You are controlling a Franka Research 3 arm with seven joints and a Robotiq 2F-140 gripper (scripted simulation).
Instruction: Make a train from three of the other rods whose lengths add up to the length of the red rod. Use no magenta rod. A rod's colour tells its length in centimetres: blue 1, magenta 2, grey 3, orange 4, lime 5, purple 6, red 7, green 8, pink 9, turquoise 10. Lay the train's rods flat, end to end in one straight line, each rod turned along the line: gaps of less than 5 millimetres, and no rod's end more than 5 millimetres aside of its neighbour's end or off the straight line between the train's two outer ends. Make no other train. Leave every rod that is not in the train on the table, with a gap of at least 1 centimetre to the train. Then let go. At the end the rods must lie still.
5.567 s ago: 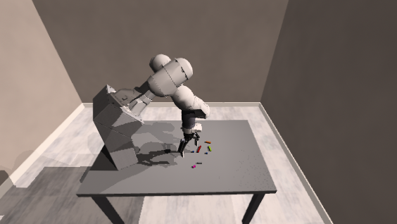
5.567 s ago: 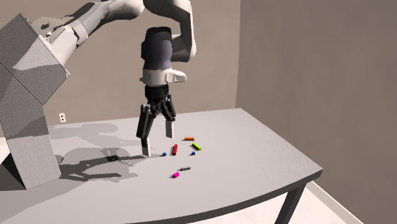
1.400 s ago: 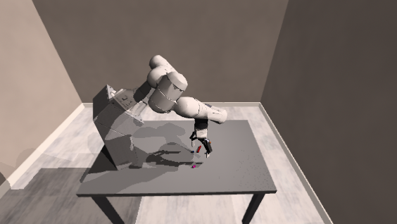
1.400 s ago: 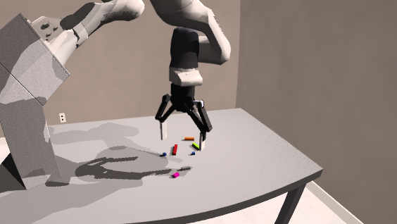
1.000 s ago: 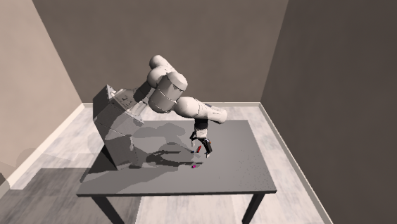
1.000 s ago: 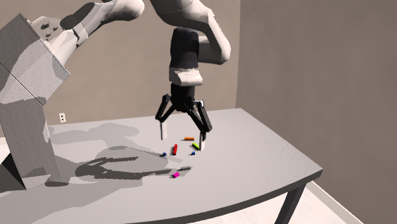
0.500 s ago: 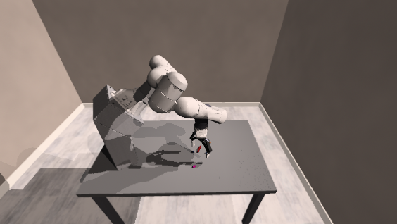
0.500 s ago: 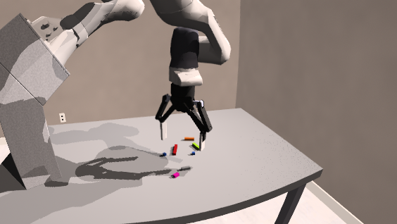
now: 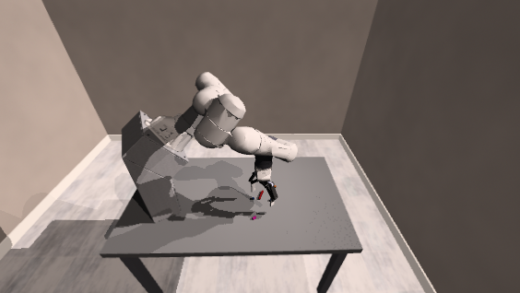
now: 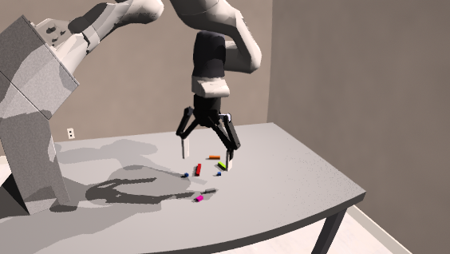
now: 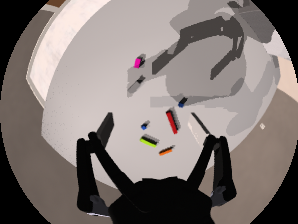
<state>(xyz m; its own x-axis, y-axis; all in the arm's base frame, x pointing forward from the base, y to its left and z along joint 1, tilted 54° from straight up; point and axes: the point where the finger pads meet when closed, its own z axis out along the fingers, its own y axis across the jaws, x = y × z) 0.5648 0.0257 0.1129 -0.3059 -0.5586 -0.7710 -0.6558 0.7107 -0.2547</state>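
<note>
Above the red rod [image 10: 198,169], the claw [image 10: 207,155] hangs spread wide, holding nothing

Seven rods lay scattered on the table [image 10: 303,180]. Five sat beneath the spread jaws, two farther off, beyond the jaws' span.

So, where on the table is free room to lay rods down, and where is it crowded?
Free: the table between the lime rod and its right edge, and the front strip below the magenta rod. Crowded: under the open gripper, where red rod, orange rod and blue rods lie.
</note>
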